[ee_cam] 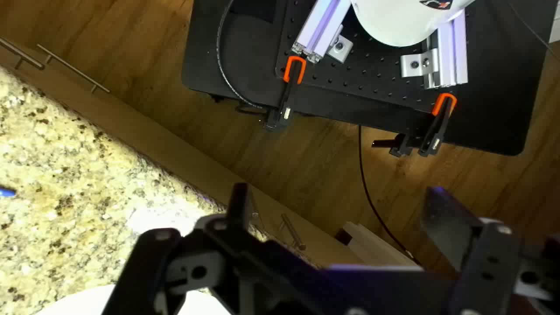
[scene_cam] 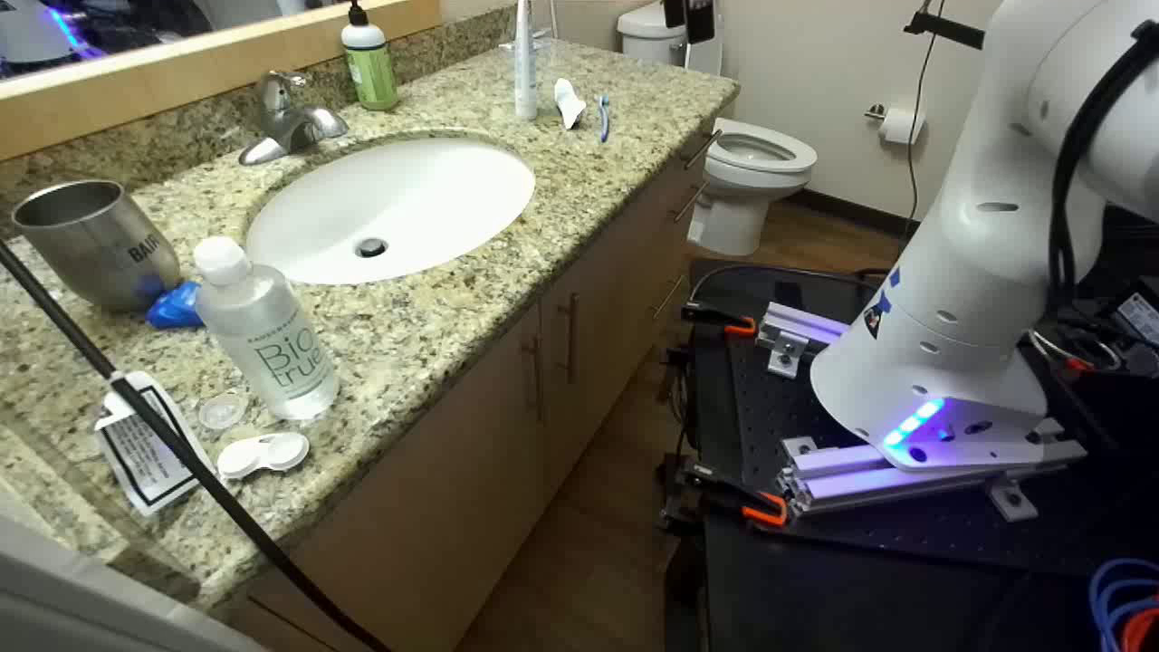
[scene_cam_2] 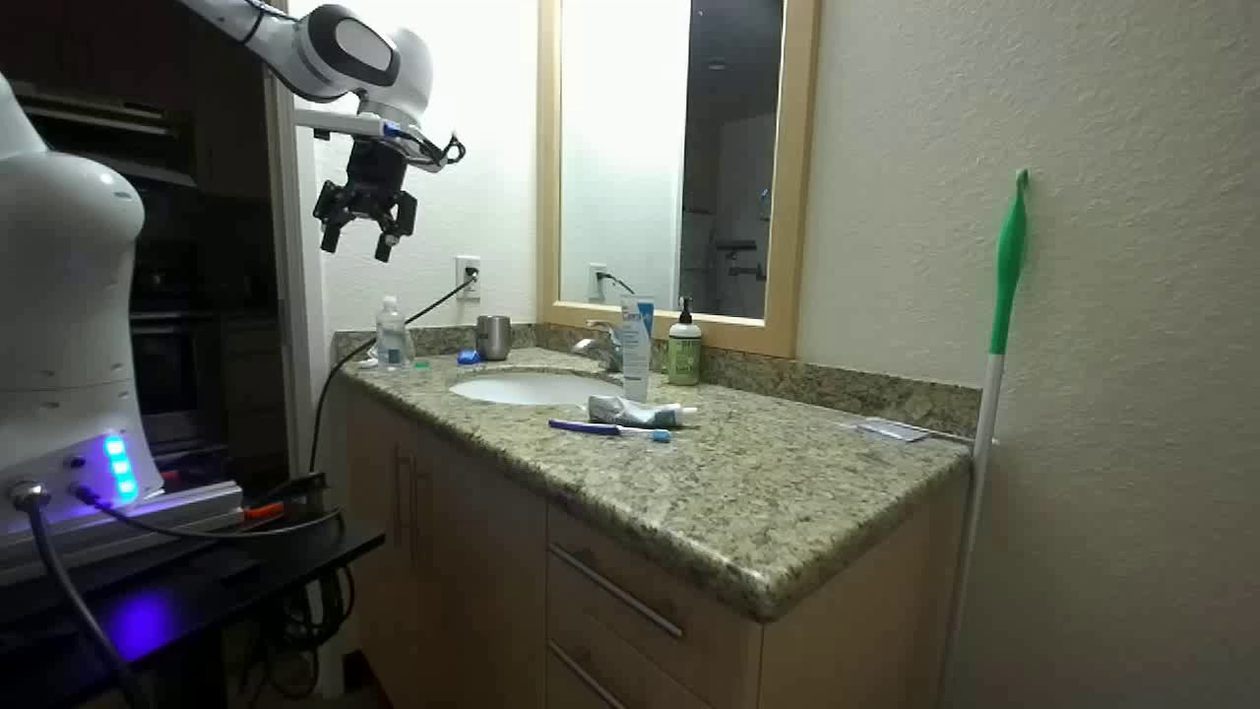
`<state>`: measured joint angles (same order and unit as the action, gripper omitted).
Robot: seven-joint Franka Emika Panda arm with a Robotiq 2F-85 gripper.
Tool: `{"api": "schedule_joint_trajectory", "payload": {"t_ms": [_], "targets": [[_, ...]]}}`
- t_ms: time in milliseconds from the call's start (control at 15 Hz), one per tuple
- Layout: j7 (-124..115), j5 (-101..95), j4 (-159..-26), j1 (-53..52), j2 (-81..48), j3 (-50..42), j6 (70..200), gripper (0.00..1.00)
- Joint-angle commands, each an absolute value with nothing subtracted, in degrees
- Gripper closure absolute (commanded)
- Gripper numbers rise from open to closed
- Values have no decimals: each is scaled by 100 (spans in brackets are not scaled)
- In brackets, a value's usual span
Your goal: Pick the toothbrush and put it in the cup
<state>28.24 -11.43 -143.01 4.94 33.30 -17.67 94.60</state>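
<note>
The toothbrush (scene_cam_2: 605,429), blue with a pale neck, lies on the counter beside a crumpled tube; it is also in an exterior view (scene_cam: 604,120). A blue tip at the left edge of the wrist view may be part of it. The cup, a grey metal tumbler (scene_cam: 104,254), stands upright across the sink, near the back wall (scene_cam_2: 493,339). High above the counter's front edge, well apart from both, hangs my gripper (scene_cam_2: 357,244), pointing down. In the wrist view the gripper (ee_cam: 339,197) is open, with only floor and cabinet seen between its fingers.
A clear bottle (scene_cam: 272,344) and a blue object (scene_cam: 177,306) stand close to the cup. Between cup and toothbrush lie the sink (scene_cam: 407,208) and faucet (scene_cam: 290,122). An upright tube (scene_cam_2: 636,345), a soap bottle (scene_cam_2: 684,350) and a crumpled tube (scene_cam_2: 635,412) surround the brush.
</note>
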Motion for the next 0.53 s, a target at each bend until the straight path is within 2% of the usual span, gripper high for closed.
{"api": "schedule_joint_trajectory", "payload": {"t_ms": [0,467], "targets": [[2849,-1117,-14290,551,3318,-1716,9450,0],[2932,22,-12701,1056,1647,-3007,10628,0]]}}
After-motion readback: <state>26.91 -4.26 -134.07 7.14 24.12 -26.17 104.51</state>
